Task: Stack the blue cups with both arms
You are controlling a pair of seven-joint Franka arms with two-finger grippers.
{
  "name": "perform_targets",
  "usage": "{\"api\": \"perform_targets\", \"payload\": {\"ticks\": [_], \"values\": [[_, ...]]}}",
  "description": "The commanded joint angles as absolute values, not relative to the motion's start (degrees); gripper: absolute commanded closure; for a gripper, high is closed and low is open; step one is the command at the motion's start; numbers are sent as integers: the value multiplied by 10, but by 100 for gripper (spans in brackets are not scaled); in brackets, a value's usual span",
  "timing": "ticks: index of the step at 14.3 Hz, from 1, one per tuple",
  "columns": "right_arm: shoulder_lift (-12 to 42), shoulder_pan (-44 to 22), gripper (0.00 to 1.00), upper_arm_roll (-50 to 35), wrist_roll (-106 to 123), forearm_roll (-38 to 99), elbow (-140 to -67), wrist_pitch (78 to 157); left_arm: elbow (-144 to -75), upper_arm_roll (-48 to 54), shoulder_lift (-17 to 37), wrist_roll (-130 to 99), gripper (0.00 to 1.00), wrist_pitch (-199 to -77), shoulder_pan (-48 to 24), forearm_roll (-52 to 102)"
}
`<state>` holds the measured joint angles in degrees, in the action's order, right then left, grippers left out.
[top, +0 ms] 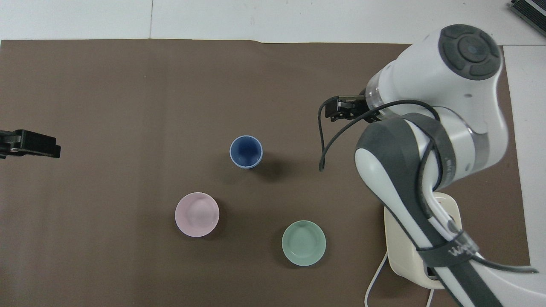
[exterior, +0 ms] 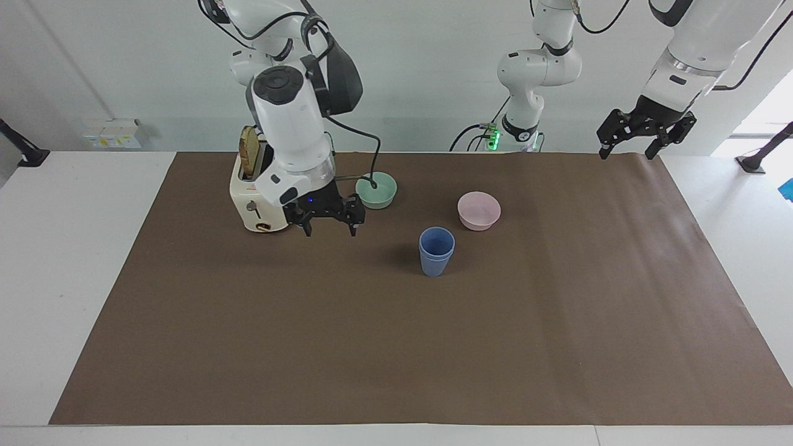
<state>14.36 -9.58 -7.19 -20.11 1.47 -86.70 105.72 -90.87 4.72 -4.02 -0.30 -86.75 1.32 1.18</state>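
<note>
The two blue cups (exterior: pixel 437 250) stand nested, one inside the other, upright on the brown mat (exterior: pixel 396 347) near the middle of the bench (exterior: pixel 74 279); in the facing view two rims show one just above the other, and nothing touches the stack. The pink bowl (exterior: pixel 479 210) sits near the stack, a little nearer to the robots and toward the left arm's end. The green bowl (exterior: pixel 376 189) lies nearer to the robots again, toward the right arm's end. The right gripper (exterior: pixel 329 222) hangs high over the bare mat, well apart from the cups, just beside the cream toaster (exterior: pixel 260 201), and its fingers are spread apart and hold nothing. A slice of bread (exterior: pixel 249 152) stands in one slot of the toaster, which is at the right arm's end of the mat. The left arm waits: the left gripper (exterior: pixel 644 139) is raised over the edge of the mat at the left arm's end, also released and empty. In the overhead view only its black tip (top: pixel 30 143) shows at the border, and the cups (top: pixel 246 152) appear as one dark blue circle with a pale rim.
</note>
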Motion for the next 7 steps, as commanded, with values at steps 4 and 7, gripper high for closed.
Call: {"api": "perform_targets", "payload": {"ticks": [4, 7], "values": [[72, -9, 0, -78, -123, -3, -872, 994, -905, 54, -46, -1, 0, -855, 24, 7], [45, 21, 0, -78, -120, -4, -873, 962, -905, 54, -45, -1, 0, -855, 24, 7]]}}
